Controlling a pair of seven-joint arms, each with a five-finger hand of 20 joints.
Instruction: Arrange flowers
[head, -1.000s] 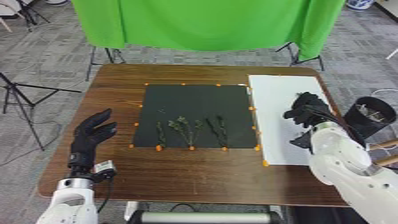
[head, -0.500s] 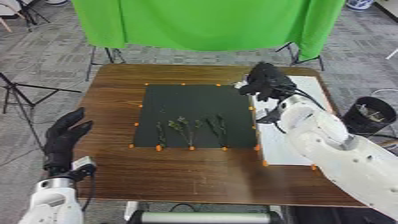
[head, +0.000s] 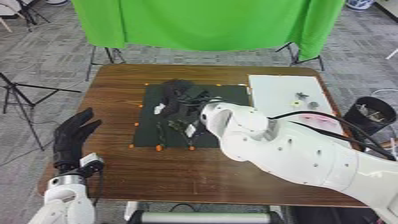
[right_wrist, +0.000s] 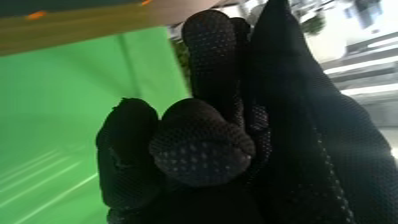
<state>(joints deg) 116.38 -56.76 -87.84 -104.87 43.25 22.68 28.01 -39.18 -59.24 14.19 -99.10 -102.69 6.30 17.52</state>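
Over the dark mat (head: 142, 132), my right hand (head: 178, 92) holds a small white flower (head: 159, 108) at its fingertips, above the mat's left half. In the right wrist view, the black glove of my right hand (right_wrist: 200, 155) has its thumb and some fingers bent together; the flower cannot be made out there. A green stem (head: 161, 135) lies on the mat, with a leafy stem (head: 189, 137) beside it, partly under the hand and forearm. Small flower heads (head: 302, 95) rest on the white sheet (head: 275, 85). My left hand (head: 71, 135) is open beside the table's left edge.
Orange markers (head: 160, 147) line the mat's edges. A black bin (head: 370, 115) stands off the table's right side. The green cloth (head: 209, 25) hangs beyond the far edge. My right arm crosses the sheet and the mat's right side.
My right hand has swung left from the white sheet to over the dark mat, carrying the white flower. The left hand has shifted slightly left and nearer.
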